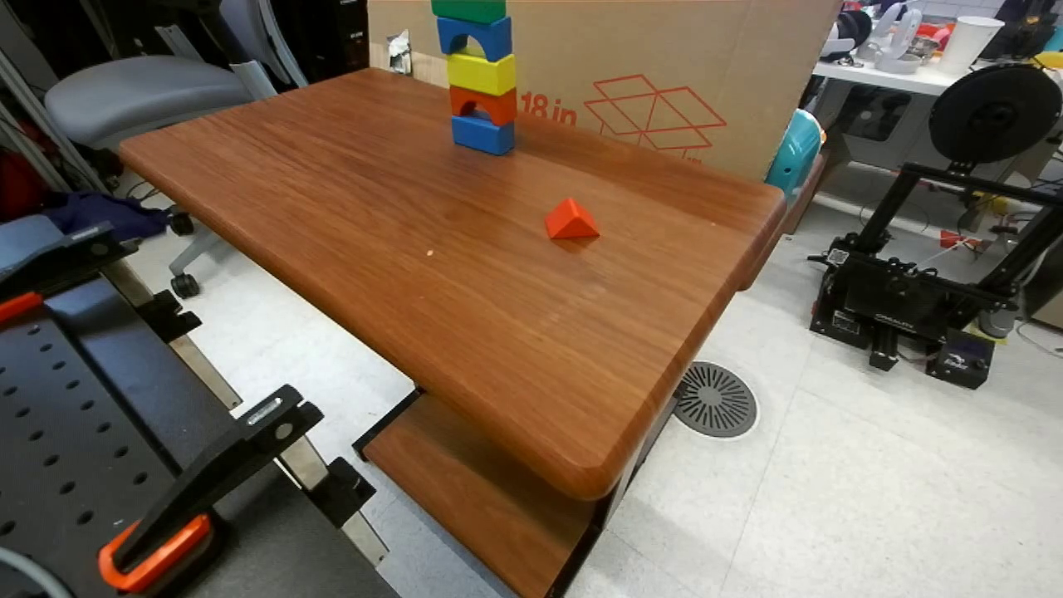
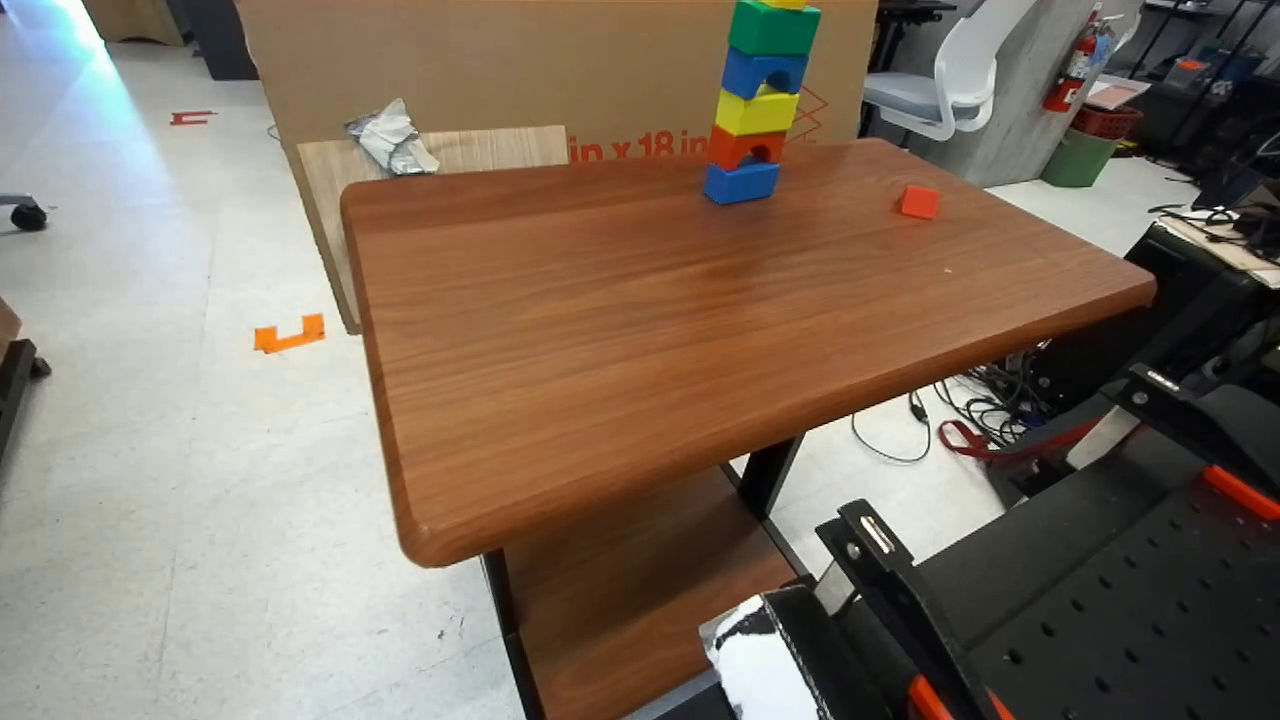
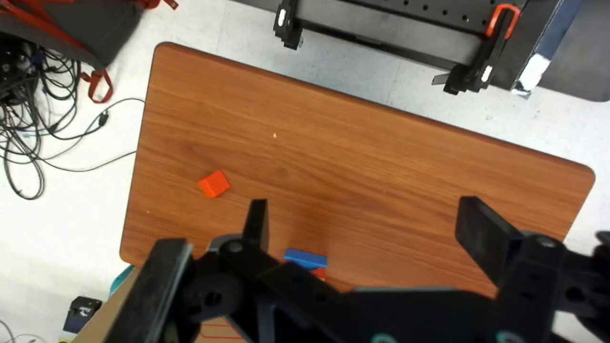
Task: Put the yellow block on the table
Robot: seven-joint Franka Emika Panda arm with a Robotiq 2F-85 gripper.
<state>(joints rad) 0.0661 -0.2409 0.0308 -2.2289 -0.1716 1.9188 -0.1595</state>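
The pincer [image 3: 364, 216] hangs above the table [image 3: 381, 157], fingers [image 3: 258, 221] wide apart — nothing gripped that shows.
Parted like this, it seems readied to straddle the yellow block [image 2: 783, 3], probably the yellow edge capping the tower [image 2: 755, 113] in an exterior view; the frame cuts it off, and the wrist view misses it. Stacked up there, it would need lifting down to the table. Below the pincer, the tower's blue foot [image 3: 305, 258] shows between the fingers — so tall a tower likely explains the pincer's raised station. The red-orange prism [image 3: 214, 184] lies outside them.
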